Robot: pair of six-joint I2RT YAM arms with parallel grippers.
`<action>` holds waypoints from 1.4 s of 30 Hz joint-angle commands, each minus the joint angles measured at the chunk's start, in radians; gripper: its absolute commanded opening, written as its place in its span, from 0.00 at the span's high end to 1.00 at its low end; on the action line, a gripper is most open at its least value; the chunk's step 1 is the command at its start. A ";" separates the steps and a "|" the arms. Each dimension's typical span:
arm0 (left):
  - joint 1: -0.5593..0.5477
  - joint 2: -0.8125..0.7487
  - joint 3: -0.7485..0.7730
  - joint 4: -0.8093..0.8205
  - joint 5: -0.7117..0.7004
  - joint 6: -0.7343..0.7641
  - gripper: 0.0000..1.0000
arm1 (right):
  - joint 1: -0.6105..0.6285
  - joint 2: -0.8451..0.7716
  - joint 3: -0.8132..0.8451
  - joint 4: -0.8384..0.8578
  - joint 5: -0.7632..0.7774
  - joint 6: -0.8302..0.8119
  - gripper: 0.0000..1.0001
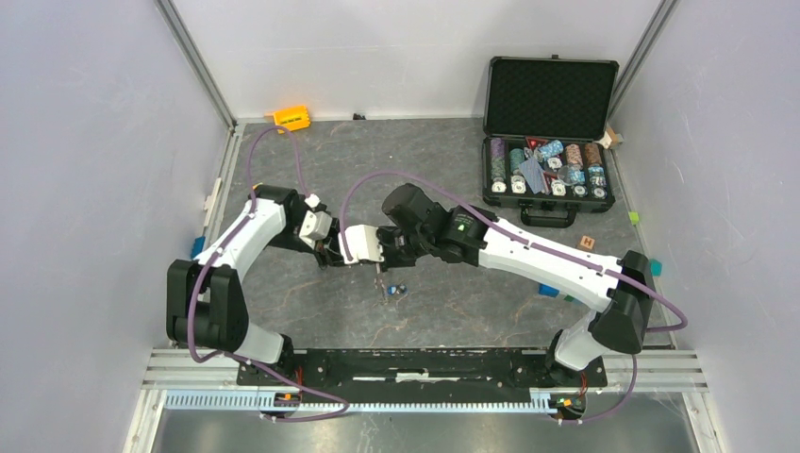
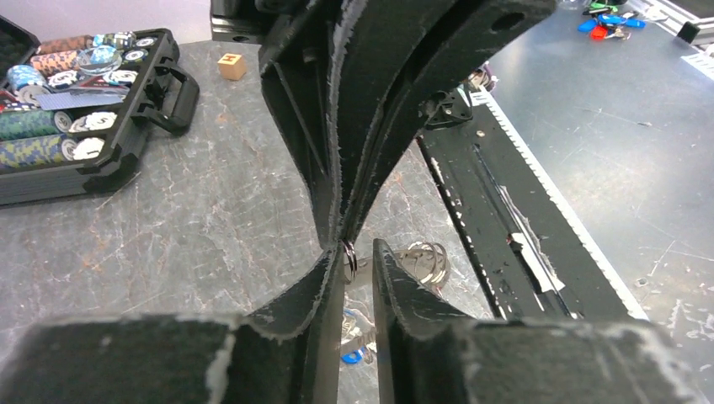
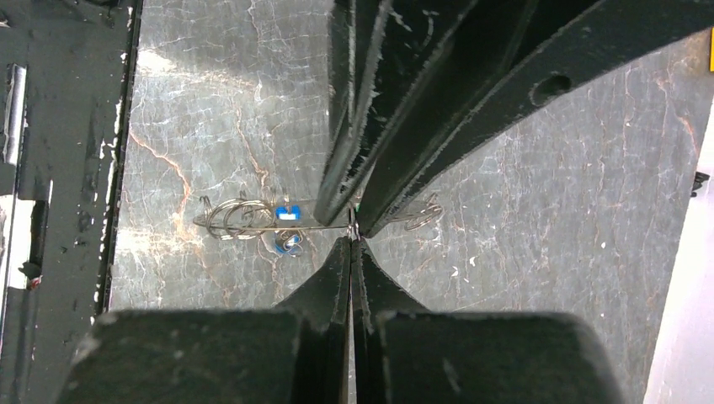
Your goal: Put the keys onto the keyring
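At mid-table (image 1: 472, 311), just ahead of the bases, both arms meet tip to tip above the surface.

Finding one: your right gripper (image 3: 351, 240) is fully closed. Its tips appear to pinch the edge of the keyring (image 2: 349, 261) — a thin wire ring seen edge-on, with further loops trailing from it.

Finding two: your left gripper (image 2: 356, 252) stands partly open, with a narrow gap between its fingers. The ring sits in that gap, close against one finger, and nothing is clamped.

The blue key (image 3: 288, 213) shows near the loops hanging below the pinch point. Whether it is already threaded, I cannot tell. The green-headed key cannot be made out with confidence.

Assessment: the step in hand looks like a re-grip of the ring between your two grippers, so that a key can be fed on.

Recommendations:
- Hold the right pinch firm and motionless.
- Close the left fingers on the ring's flat faces, not its rim — a rim grip on thin wire is likely to twist out.
- Take hold just beside the right tips, leaving the split end exposed.
- Release one side only once the other is clearly seated; the dangling loops will likely swing and pull at a loose hold.
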 commanded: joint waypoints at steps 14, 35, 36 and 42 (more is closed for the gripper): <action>-0.007 0.016 0.046 -0.084 0.062 0.276 0.78 | 0.009 -0.002 0.069 0.035 0.049 0.019 1.00; -0.003 0.005 0.032 -0.081 0.106 0.290 0.98 | -0.028 -0.079 -0.041 0.129 -0.040 0.039 0.78; -0.003 0.001 0.032 -0.081 0.108 0.292 0.98 | -0.049 -0.099 -0.064 0.150 -0.075 0.045 0.73; -0.009 -0.022 0.048 -0.080 0.110 0.292 0.98 | -0.205 -0.178 -0.211 0.296 -0.361 0.091 0.67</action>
